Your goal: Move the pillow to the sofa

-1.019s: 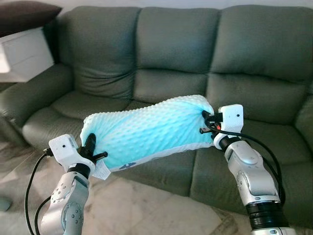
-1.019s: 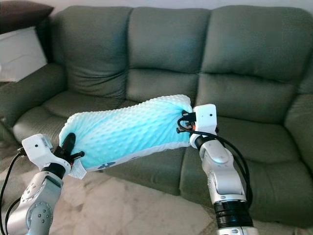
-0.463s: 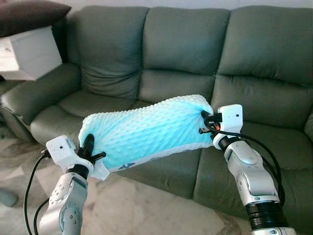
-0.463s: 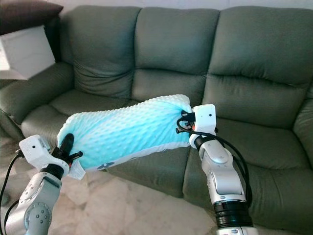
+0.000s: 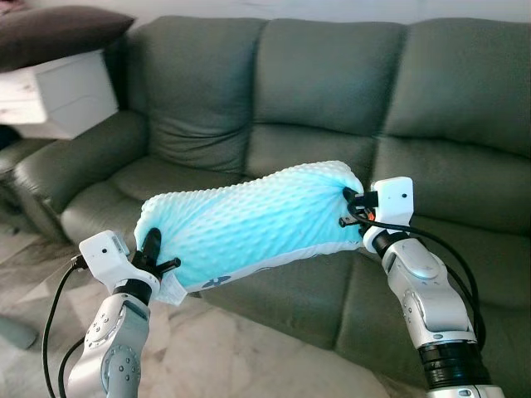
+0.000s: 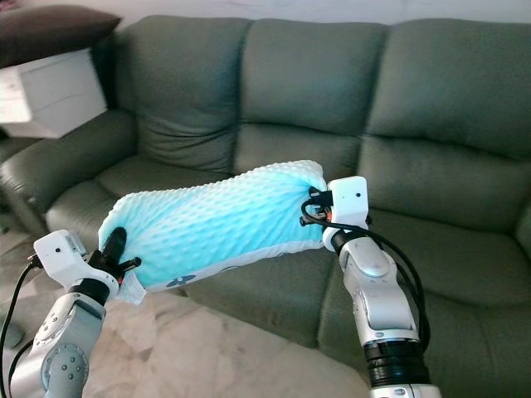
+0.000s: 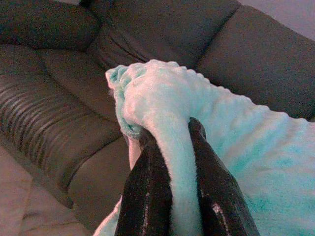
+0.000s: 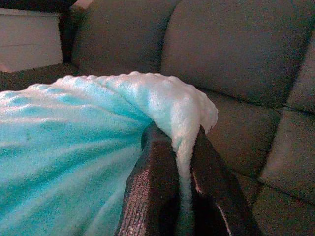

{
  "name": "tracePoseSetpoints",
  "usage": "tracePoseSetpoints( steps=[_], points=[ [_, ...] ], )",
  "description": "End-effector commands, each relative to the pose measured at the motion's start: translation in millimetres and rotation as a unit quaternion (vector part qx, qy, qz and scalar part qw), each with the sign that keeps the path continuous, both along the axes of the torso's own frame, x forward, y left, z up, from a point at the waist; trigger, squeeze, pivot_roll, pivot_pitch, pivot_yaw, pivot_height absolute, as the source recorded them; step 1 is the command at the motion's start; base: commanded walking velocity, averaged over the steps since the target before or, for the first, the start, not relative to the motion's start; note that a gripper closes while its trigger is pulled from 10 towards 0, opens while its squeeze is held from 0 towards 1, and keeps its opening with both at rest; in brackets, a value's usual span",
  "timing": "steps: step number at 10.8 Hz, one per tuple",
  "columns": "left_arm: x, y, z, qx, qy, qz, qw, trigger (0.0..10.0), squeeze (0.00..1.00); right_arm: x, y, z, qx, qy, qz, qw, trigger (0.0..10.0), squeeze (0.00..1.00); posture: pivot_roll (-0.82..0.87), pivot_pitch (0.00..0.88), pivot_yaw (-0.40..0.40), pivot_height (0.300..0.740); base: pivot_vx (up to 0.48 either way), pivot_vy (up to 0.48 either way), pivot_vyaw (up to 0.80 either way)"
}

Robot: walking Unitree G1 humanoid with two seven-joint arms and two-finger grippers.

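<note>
— What has changed since a second ago?

— Only the background has been shifted: the sofa and the white cabinet are now seen further to the right, so the camera has been turned. The pillow and both arms are kept in the same pose as before.

— Where is the pillow held?

— It is carried in the air in front of the sofa, stretched between the two grippers and tilted, its right end higher. It is not yet laid on the seat cushions; the sofa's front edge is seen just behind and below it.

— How is it gripped?

— Its lower end is pinched by the left gripper, a fold of blue fabric being squeezed between the black fingers. Its upper end is pinched likewise by the right gripper, a thin ridge of fabric being clamped between the fingers. Both pairs are closed down nearly to touching.

— What else is seen?

— A dark cushion is rested on top of the cabinet, beside the sofa's arm. Pale marbled floor is seen below.
</note>
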State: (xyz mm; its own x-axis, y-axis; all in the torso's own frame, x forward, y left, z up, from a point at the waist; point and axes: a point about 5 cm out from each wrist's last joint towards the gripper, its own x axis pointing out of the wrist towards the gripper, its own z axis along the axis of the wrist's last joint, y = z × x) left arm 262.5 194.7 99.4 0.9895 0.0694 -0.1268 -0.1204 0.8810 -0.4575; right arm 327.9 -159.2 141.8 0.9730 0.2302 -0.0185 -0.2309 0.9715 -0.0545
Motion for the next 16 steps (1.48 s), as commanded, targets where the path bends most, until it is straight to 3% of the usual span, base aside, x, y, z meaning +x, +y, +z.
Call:
tracePoseSetpoints(
  steps=[1,6,12,16],
  points=[
    [-0.6,5.7,2.0,0.004,-0.002,0.005,1.0,10.0,0.0,0.6,-0.3,6.6,-0.002,-0.016,-0.002,1.0,10.0,0.0,-0.25,0.0,0.072,0.74,0.42,0.0,0.0],
    [-1.0,2.7,0.3,0.0,0.005,0.0,1.0,10.0,0.0,0.6,-0.8,5.8,-0.004,-0.016,-0.003,1.0,10.0,0.0,-0.25,0.0,0.074,0.74,0.39,0.205,0.0],
    [2.4,-3.5,-1.0,-0.006,0.023,-0.008,1.0,10.0,0.0,1.1,0.6,4.7,-0.003,-0.014,-0.005,1.0,10.0,0.0,-0.25,0.0,0.076,0.74,0.0,0.0,0.0],
    [4.2,3.3,-0.9,0.015,0.025,0.012,0.999,10.0,0.0,1.3,0.8,3.5,-0.001,-0.009,-0.007,1.0,10.0,0.0,-0.25,0.0,0.078,0.74,0.0,0.0,-0.72]
  ],
)
